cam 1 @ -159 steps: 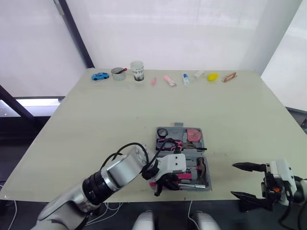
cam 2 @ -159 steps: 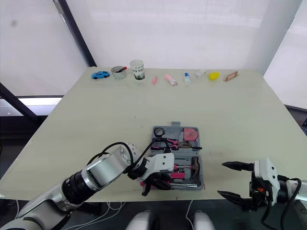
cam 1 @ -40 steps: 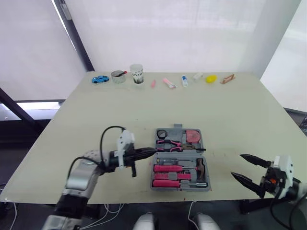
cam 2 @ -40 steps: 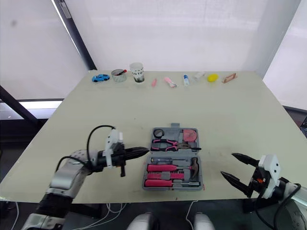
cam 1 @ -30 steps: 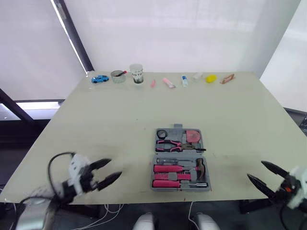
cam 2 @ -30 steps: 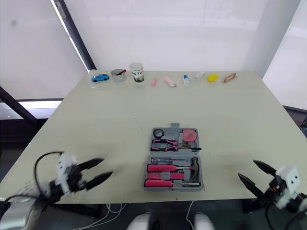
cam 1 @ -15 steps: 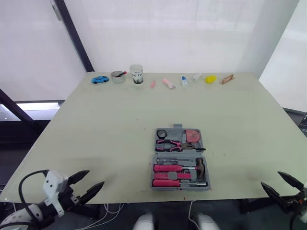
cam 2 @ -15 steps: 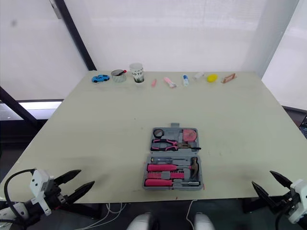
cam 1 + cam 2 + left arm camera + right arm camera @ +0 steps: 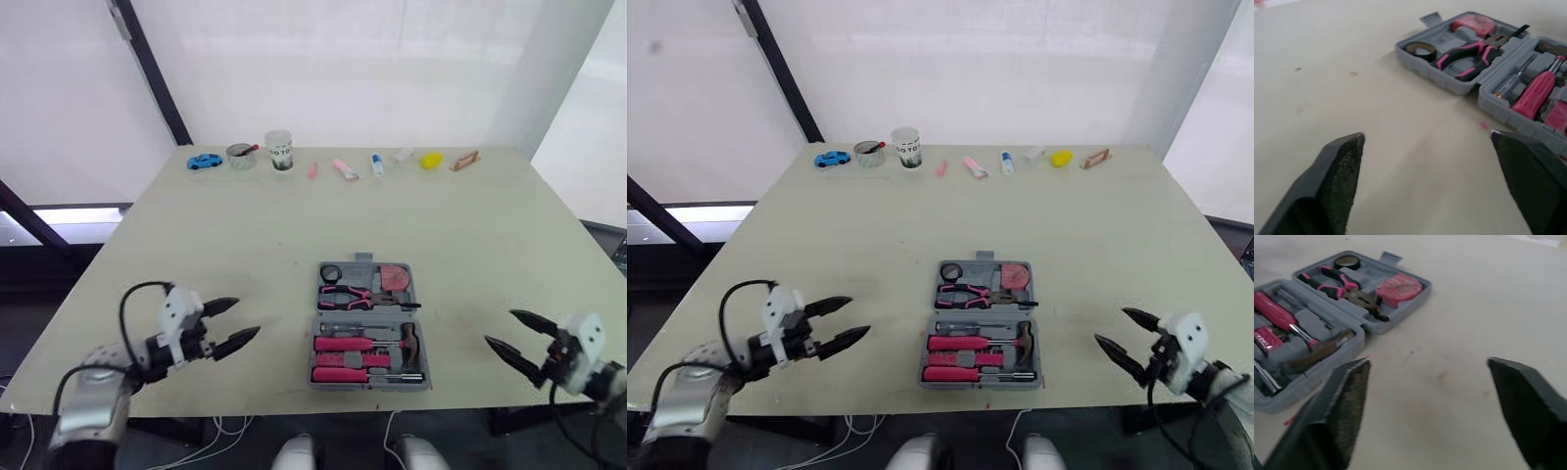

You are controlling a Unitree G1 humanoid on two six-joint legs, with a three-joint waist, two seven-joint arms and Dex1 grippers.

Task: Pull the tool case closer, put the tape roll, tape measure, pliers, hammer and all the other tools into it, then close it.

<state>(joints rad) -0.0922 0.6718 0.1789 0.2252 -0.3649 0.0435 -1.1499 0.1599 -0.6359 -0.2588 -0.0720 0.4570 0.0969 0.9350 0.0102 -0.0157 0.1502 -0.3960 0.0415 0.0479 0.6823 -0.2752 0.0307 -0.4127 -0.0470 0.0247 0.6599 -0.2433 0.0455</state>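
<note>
The grey tool case (image 9: pixel 366 325) lies open near the table's front edge. Its far half holds the black tape roll (image 9: pixel 331 272), the pink-handled pliers (image 9: pixel 351 294) and the red tape measure (image 9: pixel 395 277). In the near half lie pink screwdrivers (image 9: pixel 343 344) and the hammer (image 9: pixel 411 342). My left gripper (image 9: pixel 245 318) hovers open to the left of the case, a hand's width away, holding nothing. My right gripper (image 9: pixel 500 328) is open to the right of the case, also apart from it. The left wrist view looks between its fingers (image 9: pixel 1342 171) at the case (image 9: pixel 1459 83).
Along the table's far edge stands a row of small items: a blue toy car (image 9: pixel 204 160), a tin (image 9: pixel 240 154), a paper cup (image 9: pixel 280 149), pink pieces (image 9: pixel 344 167), a yellow object (image 9: pixel 433 159) and a brown piece (image 9: pixel 466 159).
The left gripper has moved left from over the case, and both grippers now sit over the table on either side of the case. The case and its tools have not moved.
</note>
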